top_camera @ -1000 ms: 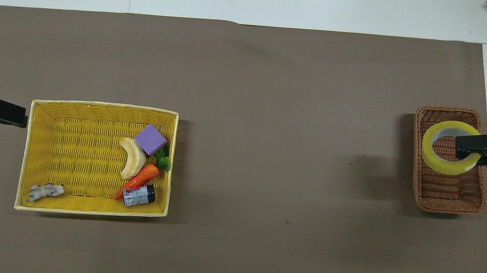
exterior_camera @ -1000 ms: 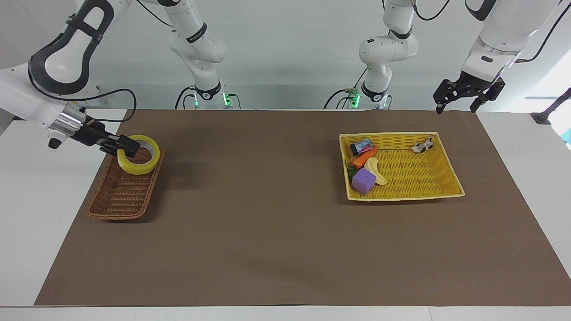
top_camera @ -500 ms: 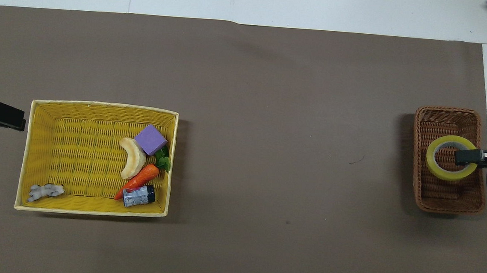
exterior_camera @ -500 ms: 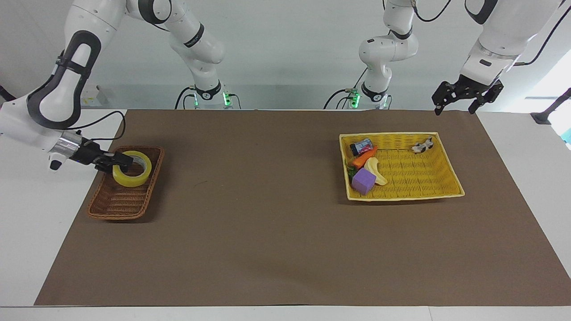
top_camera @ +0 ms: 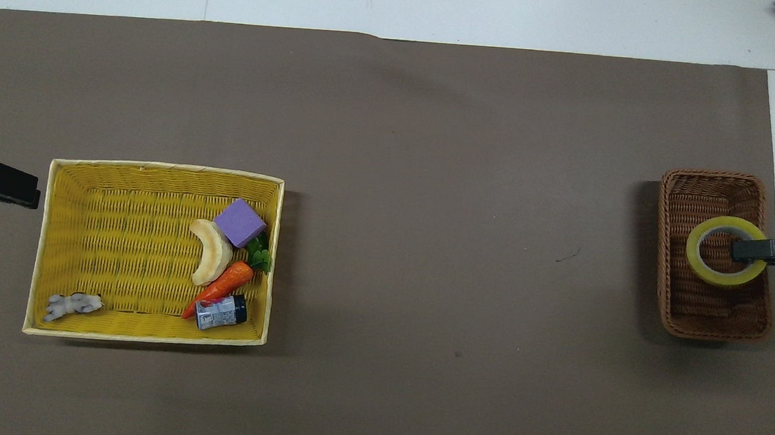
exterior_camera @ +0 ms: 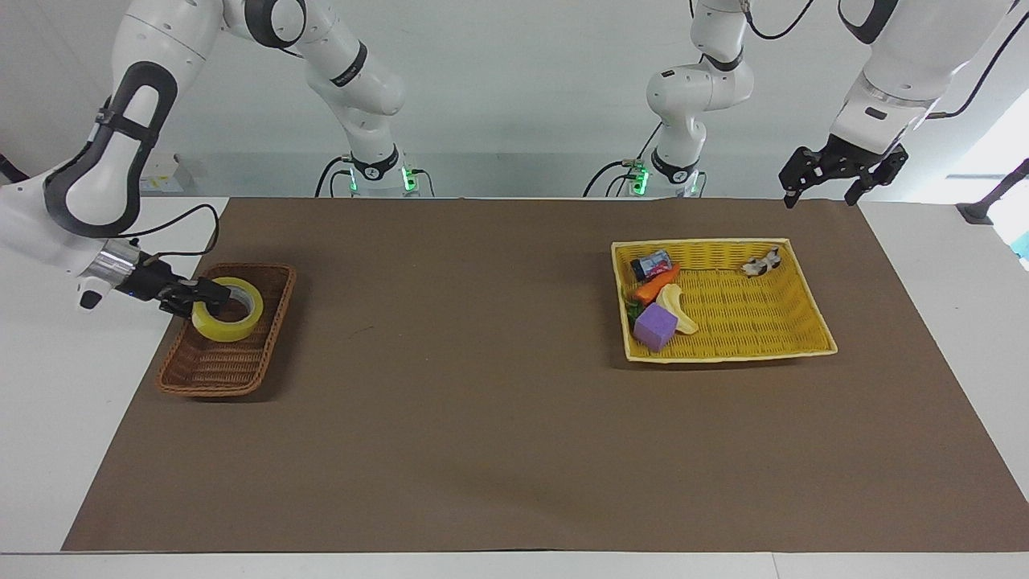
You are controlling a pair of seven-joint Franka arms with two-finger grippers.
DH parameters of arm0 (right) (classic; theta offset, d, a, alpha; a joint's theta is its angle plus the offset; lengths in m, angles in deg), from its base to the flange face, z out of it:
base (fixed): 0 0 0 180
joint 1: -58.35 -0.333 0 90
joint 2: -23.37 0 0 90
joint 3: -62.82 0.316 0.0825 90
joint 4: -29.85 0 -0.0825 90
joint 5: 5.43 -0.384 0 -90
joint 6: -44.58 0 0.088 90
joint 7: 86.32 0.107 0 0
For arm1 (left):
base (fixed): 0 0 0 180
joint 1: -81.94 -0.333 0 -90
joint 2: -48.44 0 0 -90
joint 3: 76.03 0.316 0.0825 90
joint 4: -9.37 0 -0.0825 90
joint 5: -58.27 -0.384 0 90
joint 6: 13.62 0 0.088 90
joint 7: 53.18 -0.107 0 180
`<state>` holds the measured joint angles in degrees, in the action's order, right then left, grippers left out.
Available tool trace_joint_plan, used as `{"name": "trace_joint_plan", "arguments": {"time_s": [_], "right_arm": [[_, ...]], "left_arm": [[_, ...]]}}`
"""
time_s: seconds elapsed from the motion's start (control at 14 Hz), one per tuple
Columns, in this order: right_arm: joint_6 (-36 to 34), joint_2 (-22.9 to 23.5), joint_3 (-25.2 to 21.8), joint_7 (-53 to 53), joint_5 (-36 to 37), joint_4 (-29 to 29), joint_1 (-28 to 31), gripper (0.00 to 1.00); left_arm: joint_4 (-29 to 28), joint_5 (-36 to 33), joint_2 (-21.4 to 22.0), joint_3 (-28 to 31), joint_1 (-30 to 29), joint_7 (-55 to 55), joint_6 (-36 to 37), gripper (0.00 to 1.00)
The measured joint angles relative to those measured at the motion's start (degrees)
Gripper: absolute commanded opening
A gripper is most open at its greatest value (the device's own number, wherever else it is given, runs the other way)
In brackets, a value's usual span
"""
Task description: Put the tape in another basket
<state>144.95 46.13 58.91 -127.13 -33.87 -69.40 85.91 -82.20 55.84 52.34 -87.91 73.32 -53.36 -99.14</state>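
The yellow tape is held tilted at the rim of the reddish-brown wicker basket at the right arm's end of the table. My right gripper comes in from the side and is shut on the ring's wall, one finger inside the ring. In the overhead view the tape is over the middle of the basket, with the right gripper on its edge. My left gripper hangs open and empty over the mat's edge by the yellow basket; it also shows in the overhead view.
The wide yellow basket at the left arm's end holds a purple block, a carrot, a banana piece, a small can and a toy animal. A brown mat covers the table.
My right gripper has lowered the tape from above the brown basket's rim down to the rim and drawn it a little toward that end of the table. The left arm barely moved.
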Motion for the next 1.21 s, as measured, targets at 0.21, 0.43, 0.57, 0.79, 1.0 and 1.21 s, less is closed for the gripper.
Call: {"name": "trace_joint_plan", "arguments": {"time_s": [0.21, 0.43, 0.57, 0.79, 1.0, 1.21], "right_arm": [[0.0, 0.5, 0.1, 0.0, 0.0, 0.0, -0.2, 0.24], [0.1, 0.7, 0.3, 0.0, 0.0, -0.1, -0.3, 0.69], [0.1, 0.7, 0.3, 0.0, 0.0, -0.1, -0.3, 1.0], [0.1, 0.7, 0.4, 0.0, -0.5, -0.1, -0.3, 1.0], [0.1, 0.7, 0.4, 0.0, -2.3, 0.1, -0.2, 1.0], [0.1, 0.7, 0.4, -0.1, -3.6, 0.5, -0.2, 1.0]], "left_arm": [[0.0, 0.0, 0.0, 0.3, 0.0, 0.0, 0.0, 1.0], [0.0, 0.0, 0.0, 2.6, 2.6, -0.1, 0.0, 1.0], [0.0, 0.0, 0.0, 6.4, 7.2, -0.1, 0.0, 1.0], [0.0, 0.0, 0.0, 8.8, 10.0, -0.1, 0.0, 1.0], [0.0, 0.0, 0.0, 9.8, 9.8, -0.1, 0.0, 1.0], [0.0, 0.0, 0.0, 10.3, 9.7, -0.1, 0.0, 1.0]]}}
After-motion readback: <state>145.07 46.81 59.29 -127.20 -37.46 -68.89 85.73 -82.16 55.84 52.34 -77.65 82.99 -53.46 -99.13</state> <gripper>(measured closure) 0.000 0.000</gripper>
